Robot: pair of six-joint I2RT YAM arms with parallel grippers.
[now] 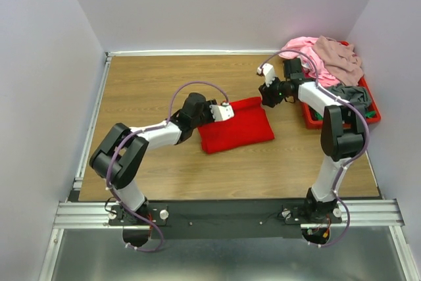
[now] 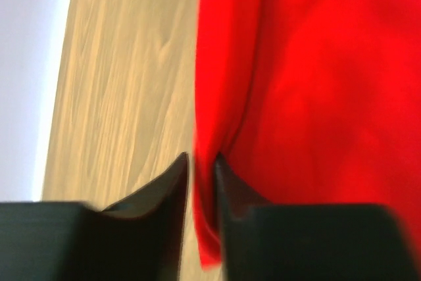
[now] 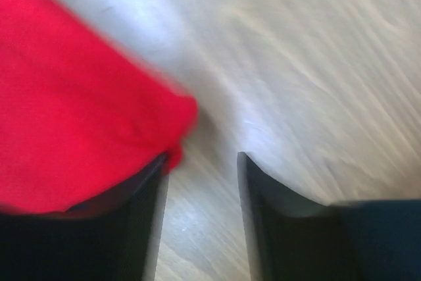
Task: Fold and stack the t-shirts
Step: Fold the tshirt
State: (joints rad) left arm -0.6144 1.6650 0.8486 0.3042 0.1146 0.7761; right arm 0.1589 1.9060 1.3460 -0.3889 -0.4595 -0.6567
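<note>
Fold of red shirt looks done. Left claw slightly apart around its hem, right claw apart, empty. Next: grab pink shirt at 2 o'clock.

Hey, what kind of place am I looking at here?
Probably a robotics lab test cell, not a home: a wooden table boxed in by plain white walls, a left arm and a right arm bolted to an aluminium rail at its near edge, and a red t-shirt folded up between them.
</note>
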